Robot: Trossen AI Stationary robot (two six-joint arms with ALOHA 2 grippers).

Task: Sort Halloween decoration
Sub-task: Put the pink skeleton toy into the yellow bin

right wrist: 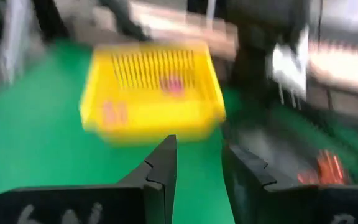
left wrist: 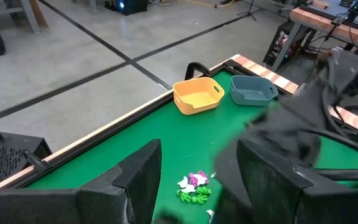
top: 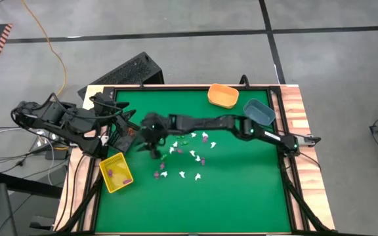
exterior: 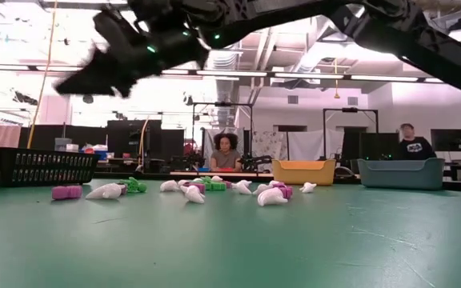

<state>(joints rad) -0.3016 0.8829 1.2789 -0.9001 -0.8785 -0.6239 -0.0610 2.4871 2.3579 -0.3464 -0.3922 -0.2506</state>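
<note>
The Halloween decoration, small white, purple and green trinkets (top: 186,157) (exterior: 190,190) (left wrist: 194,186), lies loose on the green table top. My right gripper (top: 151,147) (right wrist: 201,149) hangs above the table just left of the heap. It points at the yellow bin (top: 115,174) (right wrist: 151,87), open with nothing between its fingers. The yellow bin holds a few purple trinkets. My left gripper (top: 122,123) (left wrist: 197,149) waits open over the table's far left corner, raised and touching nothing.
A black bin (top: 120,139) (right wrist: 278,149) holding orange pieces stands beside the yellow bin. An orange bin (top: 223,96) (left wrist: 197,96) and a blue bin (top: 259,111) (left wrist: 252,90) stand at the far right. A black box (top: 126,72) lies off the table. Two people (exterior: 226,150) sit beyond it.
</note>
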